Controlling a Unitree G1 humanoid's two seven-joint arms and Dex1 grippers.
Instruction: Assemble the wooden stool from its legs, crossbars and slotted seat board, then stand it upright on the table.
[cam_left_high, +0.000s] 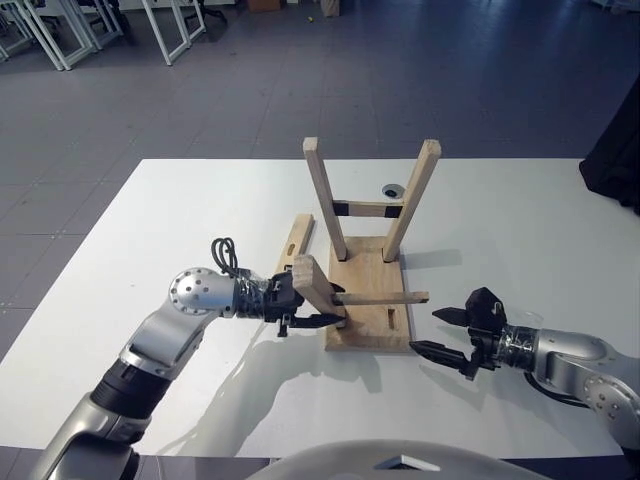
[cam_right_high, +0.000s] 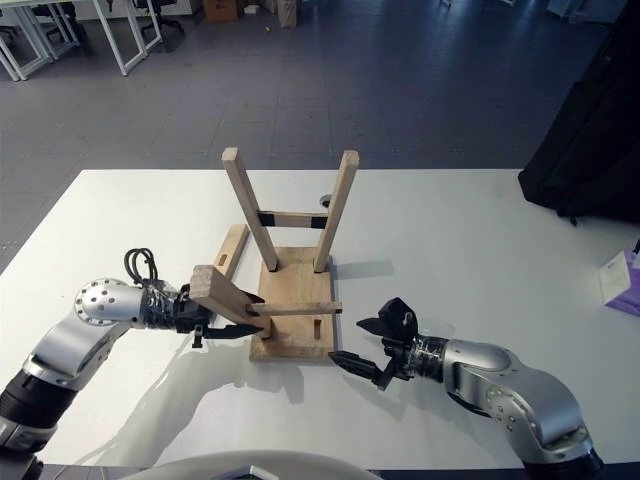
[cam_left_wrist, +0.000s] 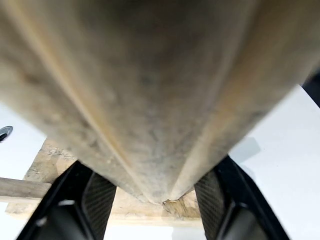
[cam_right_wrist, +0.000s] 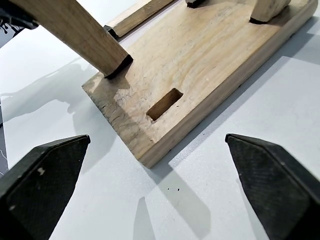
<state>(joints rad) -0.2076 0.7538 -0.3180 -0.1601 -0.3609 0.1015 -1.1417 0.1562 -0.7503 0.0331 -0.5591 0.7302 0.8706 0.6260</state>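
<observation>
Two legs (cam_left_high: 325, 195) stand in the far end of the seat board (cam_left_high: 365, 275), which lies flat at the middle of the white table (cam_left_high: 520, 220). They splay slightly apart and are joined partway up by a short crossbar (cam_left_high: 372, 209) with dark ends. At the board's near left corner, the left gripper (cam_left_high: 315, 305) is clamped around a third leg (cam_left_high: 315, 280). That leg tilts up towards the left, with its lower end touching the board. A thin crossbar (cam_left_high: 385, 298) sticks out of it to the right, across the board. In the left wrist view this leg sits between the black fingers (cam_left_wrist: 97, 197). A fourth leg (cam_left_high: 295, 245) lies flat on the table just beside the board's far left edge. The right gripper (cam_left_high: 428, 330) hovers just off the board's near right corner, its jaws spread wide and holding nothing. Near that corner an empty slot (cam_right_wrist: 165, 104) shows in the board.
</observation>
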